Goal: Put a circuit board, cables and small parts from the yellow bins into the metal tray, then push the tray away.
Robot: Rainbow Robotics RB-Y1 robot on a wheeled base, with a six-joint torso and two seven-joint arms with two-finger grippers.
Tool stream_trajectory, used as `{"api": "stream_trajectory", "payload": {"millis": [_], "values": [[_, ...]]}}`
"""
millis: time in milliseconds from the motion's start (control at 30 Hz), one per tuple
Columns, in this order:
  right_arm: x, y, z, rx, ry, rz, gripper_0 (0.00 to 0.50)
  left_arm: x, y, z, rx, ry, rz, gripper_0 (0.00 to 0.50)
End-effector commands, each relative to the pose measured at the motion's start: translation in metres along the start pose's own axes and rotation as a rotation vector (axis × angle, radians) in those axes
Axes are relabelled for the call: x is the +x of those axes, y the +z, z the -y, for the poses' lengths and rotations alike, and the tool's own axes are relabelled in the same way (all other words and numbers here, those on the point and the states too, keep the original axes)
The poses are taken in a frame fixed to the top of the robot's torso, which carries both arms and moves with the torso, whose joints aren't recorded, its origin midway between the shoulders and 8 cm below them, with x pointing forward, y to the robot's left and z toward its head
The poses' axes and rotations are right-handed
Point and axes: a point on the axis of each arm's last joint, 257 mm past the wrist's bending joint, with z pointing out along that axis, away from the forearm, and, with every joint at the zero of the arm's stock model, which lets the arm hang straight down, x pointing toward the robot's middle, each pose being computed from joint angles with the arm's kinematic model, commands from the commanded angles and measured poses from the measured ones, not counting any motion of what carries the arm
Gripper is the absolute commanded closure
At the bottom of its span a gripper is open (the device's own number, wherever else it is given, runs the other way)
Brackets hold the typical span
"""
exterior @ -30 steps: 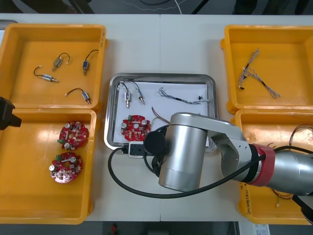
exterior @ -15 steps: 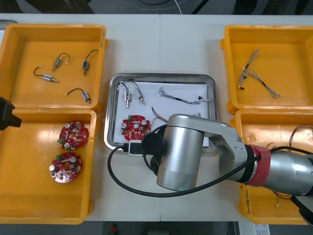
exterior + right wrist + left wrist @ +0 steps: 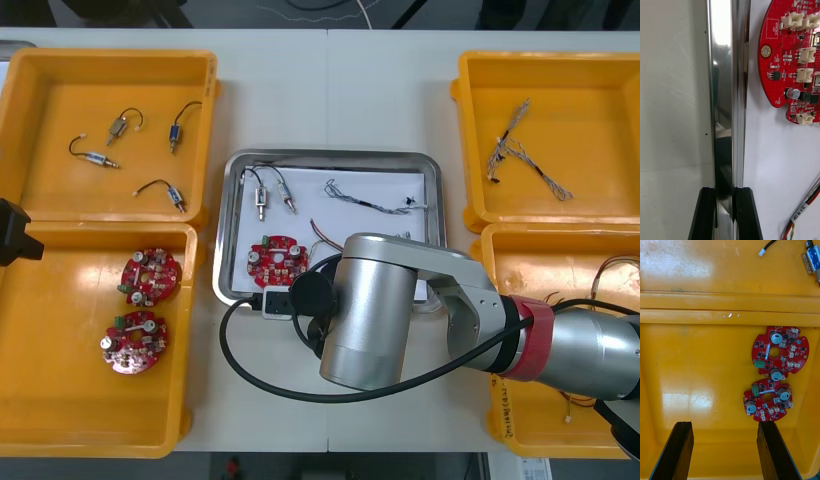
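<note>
— Front view first: where is the tray (image 3: 330,155) found, and what is held in it?

— It is flanked by yellow bins (image 3: 110,62), two on each side. Inside it, a board (image 3: 277,260) is laid toward the near left corner. Small parts (image 3: 272,196) are laid in its far left part and a twisted cable (image 3: 365,202) in its far right part. A red and yellow cable (image 3: 322,230) is seen just right of the board. The tray's near right part is covered by the right arm (image 3: 370,310).

— How is the right gripper set against the tray?

— In the right wrist view the right gripper (image 3: 725,189) is seen astride the tray's near rim. One finger (image 3: 703,213) is placed outside the tray and the other inside it. The narrow gap between them is filled by the rim, so the rim is clamped. The board is seen inside the tray, a little beyond the fingers.

— And the left gripper?

— The left gripper (image 3: 724,423) is held well left of the tray, over the near left bin. Its fingers (image 3: 677,450) are spread wide and nothing is held between them. Two spare boards (image 3: 790,352) are seen lying in that bin.

— What else is seen outside the tray?

— Loose parts (image 3: 118,125) are scattered in the bin at the tray's far left, and other cables (image 3: 512,148) are laid in the bin at its far right.
</note>
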Motion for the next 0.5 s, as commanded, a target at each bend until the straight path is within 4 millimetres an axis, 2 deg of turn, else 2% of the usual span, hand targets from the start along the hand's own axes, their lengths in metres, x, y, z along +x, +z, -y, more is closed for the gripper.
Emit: {"api": "stream_trajectory", "payload": {"millis": [33, 233, 500], "values": [[-0.021, -0.01, 0.011, 0.049, -0.04, 0.036, 0.5, 0.0, -0.013, -0.014, -0.045, 0.058, 0.015, 0.0], [-0.02, -0.011, 0.029, 0.093, -0.044, 0.021, 0.5, 0.0, -0.013, -0.014, -0.045, 0.058, 0.015, 0.0], [-0.024, -0.015, 0.068, 0.164, -0.058, 0.002, 0.5, 0.0, -0.013, -0.014, -0.045, 0.058, 0.015, 0.0]]}}
